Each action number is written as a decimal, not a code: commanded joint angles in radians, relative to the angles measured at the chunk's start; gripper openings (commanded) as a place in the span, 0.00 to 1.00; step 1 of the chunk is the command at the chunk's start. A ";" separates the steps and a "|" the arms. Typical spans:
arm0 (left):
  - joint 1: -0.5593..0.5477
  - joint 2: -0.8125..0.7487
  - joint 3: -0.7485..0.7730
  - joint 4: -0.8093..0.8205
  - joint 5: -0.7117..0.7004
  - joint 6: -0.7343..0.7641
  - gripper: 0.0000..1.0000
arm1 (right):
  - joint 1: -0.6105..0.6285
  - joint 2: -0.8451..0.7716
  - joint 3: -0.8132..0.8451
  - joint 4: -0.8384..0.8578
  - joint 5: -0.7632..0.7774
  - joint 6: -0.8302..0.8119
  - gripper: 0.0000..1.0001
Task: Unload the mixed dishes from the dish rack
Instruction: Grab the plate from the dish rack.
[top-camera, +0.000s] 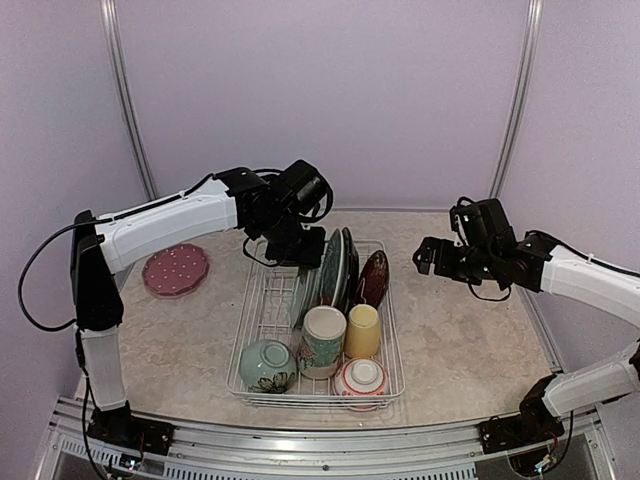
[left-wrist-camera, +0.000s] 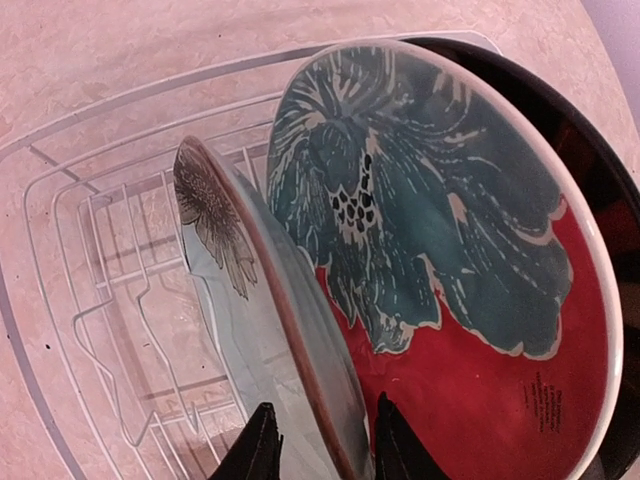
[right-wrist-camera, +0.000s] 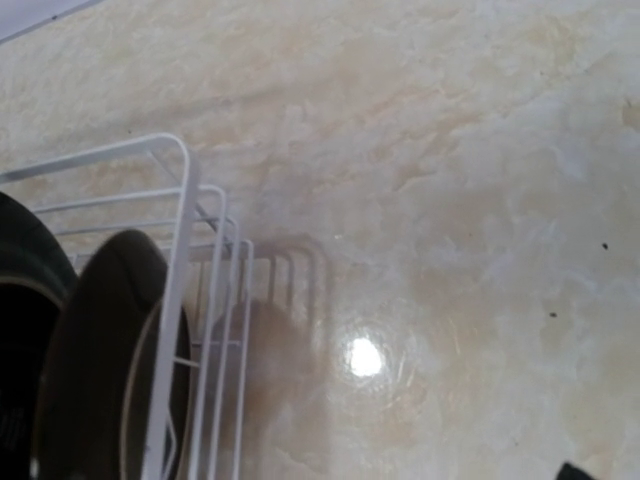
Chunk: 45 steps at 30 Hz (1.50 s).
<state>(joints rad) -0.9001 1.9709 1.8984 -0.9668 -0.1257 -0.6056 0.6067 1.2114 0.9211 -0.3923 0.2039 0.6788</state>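
Left wrist camera had my left claw (left-wrist-camera: 325, 445) at its bottom edge. Its two black fingers (left-wrist-camera: 262, 452) stood either side of the brown rim of a pale plate (left-wrist-camera: 225, 290) marked with a dark flower, and I could not tell whether they pinched it or only straddled it. That plate stood on edge in the dish rack (left-wrist-camera: 90, 330). Just behind it leaned a red plate (left-wrist-camera: 430, 250) painted with a big teal flower, and a dark plate (left-wrist-camera: 610, 180) stood behind that. From the top camera, the near half of the rack held a tall white patterned mug (top-camera: 323, 340) and a yellow cup (top-camera: 362, 330) side by side, with a pale-green bowl (top-camera: 267, 365) and a red-and-white bowl (top-camera: 361, 378) against the near wall. A pink plate (top-camera: 175, 270) lay flat on the table (top-camera: 470, 350), left of the rack and apart from it. My right claw (top-camera: 425, 255) hung to the right of the rack, jaws parted, gripping nothing.
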 joint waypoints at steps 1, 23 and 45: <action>-0.006 0.022 0.050 -0.051 0.029 -0.029 0.28 | 0.008 -0.018 -0.034 0.041 0.006 0.029 1.00; 0.010 0.117 0.188 -0.162 0.145 -0.083 0.11 | 0.008 -0.061 -0.075 0.083 0.011 -0.010 1.00; 0.025 0.061 0.214 -0.195 0.172 -0.070 0.00 | 0.008 -0.070 -0.084 0.093 0.006 -0.001 1.00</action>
<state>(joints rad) -0.8825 2.0747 2.0872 -1.1545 -0.0090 -0.7067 0.6067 1.1530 0.8429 -0.3069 0.2035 0.6781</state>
